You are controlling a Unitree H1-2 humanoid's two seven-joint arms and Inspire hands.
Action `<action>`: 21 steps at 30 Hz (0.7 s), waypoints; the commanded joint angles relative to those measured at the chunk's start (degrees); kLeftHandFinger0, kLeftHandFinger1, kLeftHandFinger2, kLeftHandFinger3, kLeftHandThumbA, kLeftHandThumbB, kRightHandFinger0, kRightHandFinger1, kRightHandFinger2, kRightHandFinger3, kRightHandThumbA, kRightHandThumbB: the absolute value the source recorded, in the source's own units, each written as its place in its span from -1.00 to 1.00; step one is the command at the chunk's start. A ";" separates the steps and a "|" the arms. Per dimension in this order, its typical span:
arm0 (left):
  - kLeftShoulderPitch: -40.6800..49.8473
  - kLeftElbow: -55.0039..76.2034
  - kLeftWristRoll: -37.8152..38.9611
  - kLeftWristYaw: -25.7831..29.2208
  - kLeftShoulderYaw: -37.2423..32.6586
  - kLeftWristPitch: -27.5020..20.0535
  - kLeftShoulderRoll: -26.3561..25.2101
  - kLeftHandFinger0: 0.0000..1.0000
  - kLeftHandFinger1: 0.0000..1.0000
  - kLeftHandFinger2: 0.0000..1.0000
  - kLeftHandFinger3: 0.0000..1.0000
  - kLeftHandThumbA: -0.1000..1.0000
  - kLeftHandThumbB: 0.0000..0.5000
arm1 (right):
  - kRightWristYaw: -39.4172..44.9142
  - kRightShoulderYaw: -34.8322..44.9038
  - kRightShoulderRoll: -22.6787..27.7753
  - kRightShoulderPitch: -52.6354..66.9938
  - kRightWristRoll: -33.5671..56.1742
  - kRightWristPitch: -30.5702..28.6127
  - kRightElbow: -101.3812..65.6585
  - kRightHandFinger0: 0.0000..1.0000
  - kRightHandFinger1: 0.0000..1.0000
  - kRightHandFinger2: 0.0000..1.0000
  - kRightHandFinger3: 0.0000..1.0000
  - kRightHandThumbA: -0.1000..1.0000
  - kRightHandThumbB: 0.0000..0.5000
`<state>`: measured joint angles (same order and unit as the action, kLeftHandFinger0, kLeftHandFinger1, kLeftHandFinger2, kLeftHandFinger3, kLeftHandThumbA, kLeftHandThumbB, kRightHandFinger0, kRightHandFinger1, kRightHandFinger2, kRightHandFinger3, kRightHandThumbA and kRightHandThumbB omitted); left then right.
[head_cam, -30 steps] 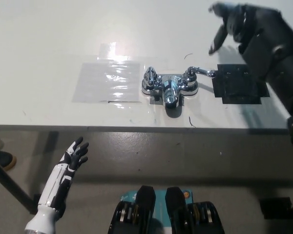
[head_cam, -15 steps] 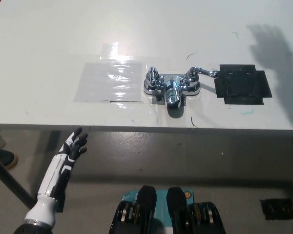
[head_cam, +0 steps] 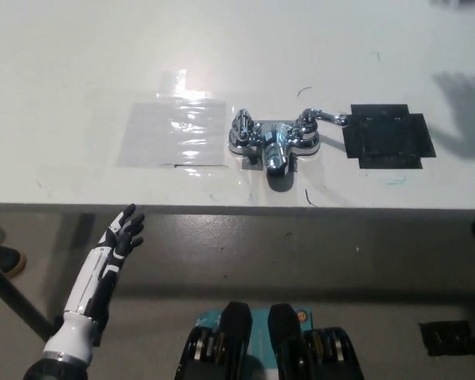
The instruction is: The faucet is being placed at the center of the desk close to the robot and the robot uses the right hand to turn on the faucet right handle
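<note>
A chrome faucet (head_cam: 274,140) stands near the front edge of the white desk (head_cam: 79,63), at its middle. Its right handle (head_cam: 321,117) is swung out to the right, its tip near a black taped patch (head_cam: 388,136). The left handle (head_cam: 242,123) points straight up. My white left hand (head_cam: 120,240) rests below the desk edge at the lower left, fingers spread, holding nothing. My black right hand is out of the picture; only its shadow (head_cam: 463,107) falls on the desk at the far right.
A clear shiny film (head_cam: 176,131) is taped flat to the desk left of the faucet. A shoe (head_cam: 1,257) shows on the floor at the far left. A black object (head_cam: 445,336) lies on the floor at the lower right.
My right hand, which hovered above and to the right of the faucet's right handle a second ago, has left the picture at the upper right. The left hand has barely shifted.
</note>
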<state>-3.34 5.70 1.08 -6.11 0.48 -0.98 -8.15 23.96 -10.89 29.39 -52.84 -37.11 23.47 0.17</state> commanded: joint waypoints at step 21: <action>-5.28 -0.57 2.56 -1.60 0.71 -1.84 -1.53 1.00 1.00 1.00 1.00 0.98 -0.45 | -10.39 16.89 -27.81 48.66 38.30 -29.14 -25.47 1.00 1.00 1.00 1.00 1.00 0.47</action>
<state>-5.05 4.13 1.61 -6.13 0.53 -1.00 -8.22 19.65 3.18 6.71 -5.81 -14.57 11.22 -23.88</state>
